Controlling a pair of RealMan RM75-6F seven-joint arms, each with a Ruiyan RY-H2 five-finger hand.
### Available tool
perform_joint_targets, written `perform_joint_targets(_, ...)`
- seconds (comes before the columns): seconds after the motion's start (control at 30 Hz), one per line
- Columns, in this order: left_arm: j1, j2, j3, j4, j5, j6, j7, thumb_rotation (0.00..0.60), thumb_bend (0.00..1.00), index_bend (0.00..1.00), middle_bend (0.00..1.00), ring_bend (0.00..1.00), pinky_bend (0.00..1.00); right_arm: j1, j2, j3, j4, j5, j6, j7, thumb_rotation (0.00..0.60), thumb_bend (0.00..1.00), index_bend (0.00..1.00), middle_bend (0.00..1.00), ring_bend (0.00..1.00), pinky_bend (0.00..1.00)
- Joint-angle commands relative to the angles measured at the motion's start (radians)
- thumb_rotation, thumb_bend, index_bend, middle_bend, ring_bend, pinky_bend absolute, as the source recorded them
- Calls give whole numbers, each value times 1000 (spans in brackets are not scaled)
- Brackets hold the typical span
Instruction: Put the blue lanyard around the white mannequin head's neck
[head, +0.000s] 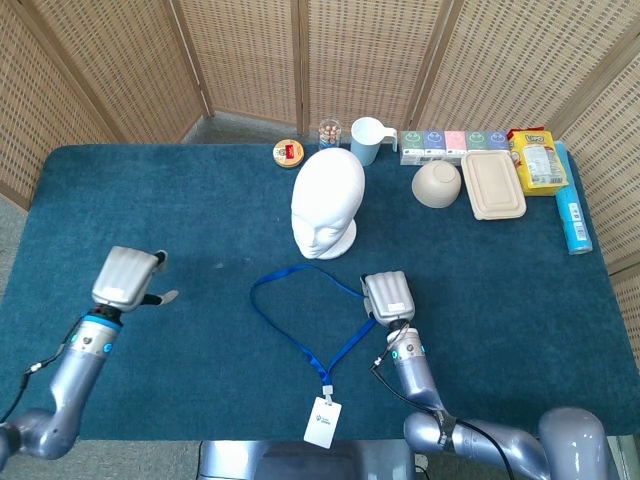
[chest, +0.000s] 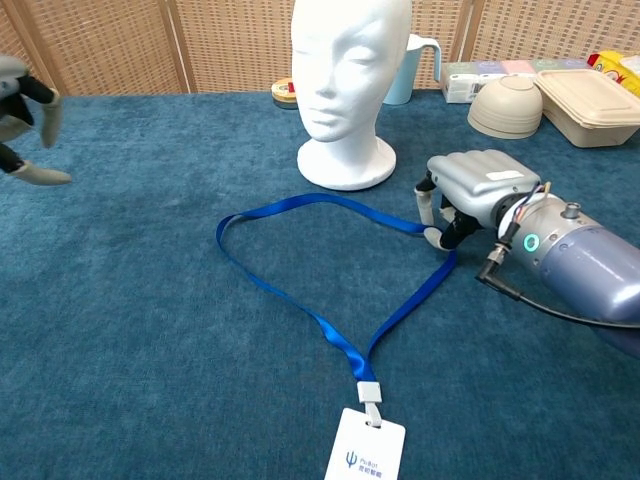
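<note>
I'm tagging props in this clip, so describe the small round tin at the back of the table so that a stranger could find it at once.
Start at the white mannequin head in the middle of the blue table. Look just behind it towards the wicker screen, to its left as the head view shows it: the small round tin lies flat there. It is the only low disc with a red top; the glass jar and pale blue mug beside it stand taller.

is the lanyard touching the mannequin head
Apart. The chest view shows bare blue cloth between the lanyard loop and the mannequin head base; the head view agrees.
</note>
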Motion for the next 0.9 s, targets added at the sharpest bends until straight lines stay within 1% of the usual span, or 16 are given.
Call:
perform_joint_targets(0.03,-36,-53,-12,15,-60,-25,48,393,135,558,961,977,903,-1,2,-1,-2,-2,1,3,582,472,588,931,1000,1000)
perform_joint_targets(0.13,-54,-81,-20,15,-102,-33,70,392,135,558,999,1000,937,-2,4,-3,-7,-6,2,6,584,472,588,932,1000,1000)
perform_joint_targets(0.23,-73,-106,-34,8,-157,-41,88,388,135,558,1000,1000,971,-4,10,-5,-12,-8,2,8,585,472,588,932,1000,1000)
perform_joint_targets(0.37,-96,-141,-43,19,-204,-33,126,384,149,558,1000,1000,997,-6,14,-7,-18,-10,2,11,585,471,588,932,1000,1000)
perform_joint_targets(0.53,-129,-192,-58,25,-266,-31,151,382,173,557,1000,1000,1000,-8,19,-8,-25,-11,2,14,581,472,589,932,1000,1000)
perform_joint_targets(0.73,-163,-237,-54,44,-316,-32,186,394,212,557,1000,1000,1000,-11,26,-9,-30,-12,1,23,583,472,590,932,1000,1000)
perform_joint_targets(0.9,-187,-273,-51,61,-369,-38,208,392,220,558,1000,1000,1000,-15,32,-11,-33,-8,-2,29,583,473,591,932,1000,1000)
